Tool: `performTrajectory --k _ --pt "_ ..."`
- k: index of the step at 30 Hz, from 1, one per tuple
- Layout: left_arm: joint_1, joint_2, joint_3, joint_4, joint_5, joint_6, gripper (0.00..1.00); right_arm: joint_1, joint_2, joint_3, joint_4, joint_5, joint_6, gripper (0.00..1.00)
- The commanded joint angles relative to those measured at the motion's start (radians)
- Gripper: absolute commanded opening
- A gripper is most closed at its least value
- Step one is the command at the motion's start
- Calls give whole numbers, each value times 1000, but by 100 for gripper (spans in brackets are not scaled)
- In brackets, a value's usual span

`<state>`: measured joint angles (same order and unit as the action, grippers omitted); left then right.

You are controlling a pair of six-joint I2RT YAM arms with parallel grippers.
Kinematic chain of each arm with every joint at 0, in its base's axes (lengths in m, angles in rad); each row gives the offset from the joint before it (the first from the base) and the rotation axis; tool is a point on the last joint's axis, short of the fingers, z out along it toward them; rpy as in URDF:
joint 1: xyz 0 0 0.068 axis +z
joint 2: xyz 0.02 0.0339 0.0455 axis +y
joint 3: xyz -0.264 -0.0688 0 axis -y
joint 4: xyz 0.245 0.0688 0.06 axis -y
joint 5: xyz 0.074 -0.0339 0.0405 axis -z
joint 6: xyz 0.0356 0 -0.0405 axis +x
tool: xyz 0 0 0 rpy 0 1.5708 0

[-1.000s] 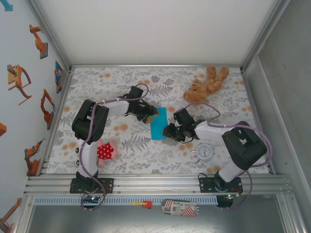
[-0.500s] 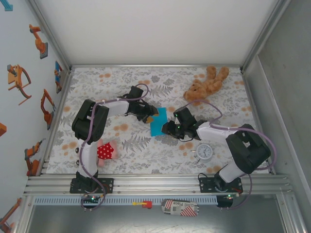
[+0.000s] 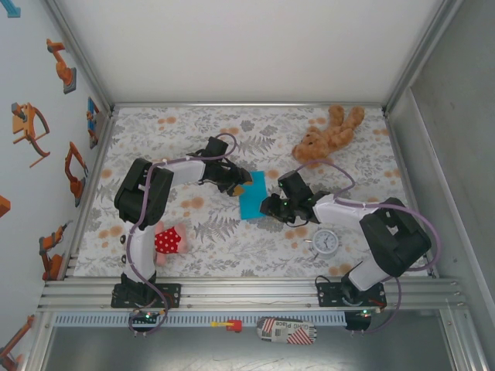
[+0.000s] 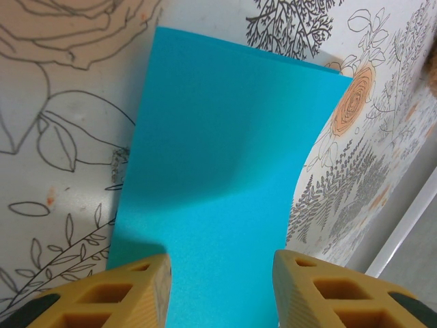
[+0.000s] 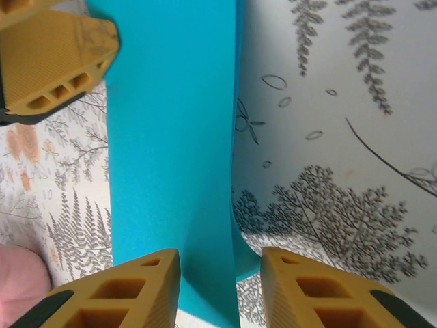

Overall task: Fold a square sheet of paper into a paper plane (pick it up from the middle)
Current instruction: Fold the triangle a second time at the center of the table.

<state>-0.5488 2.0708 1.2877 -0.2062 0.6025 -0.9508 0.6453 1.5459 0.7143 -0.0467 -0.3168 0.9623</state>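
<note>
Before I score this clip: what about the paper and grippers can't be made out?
Top view: whether left gripper or right gripper touches the square sheet of paper; too small, both overlap its edges.
Left wrist: its near end, cut off at the bottom edge.
Right wrist: far end, cut off at top.

Bright, even light; a soft shadow lies on the thin turquoise-blue paper sheet (image 4: 225, 137) just ahead of the left gripper (image 4: 220, 290).
</note>
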Motion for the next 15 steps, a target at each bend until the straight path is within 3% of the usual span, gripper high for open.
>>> performTrajectory --k 1,9,15 --pt "3 92 -51 -104 -92 15 44 7 -37 -7 -57 20 27 35" --pt "3 92 -54 -100 -92 14 44 6 -16 1 -84 5 56 34" --pt "4 91 -53 -101 -90 15 44 7 3 -14 -11 -34 78 31"
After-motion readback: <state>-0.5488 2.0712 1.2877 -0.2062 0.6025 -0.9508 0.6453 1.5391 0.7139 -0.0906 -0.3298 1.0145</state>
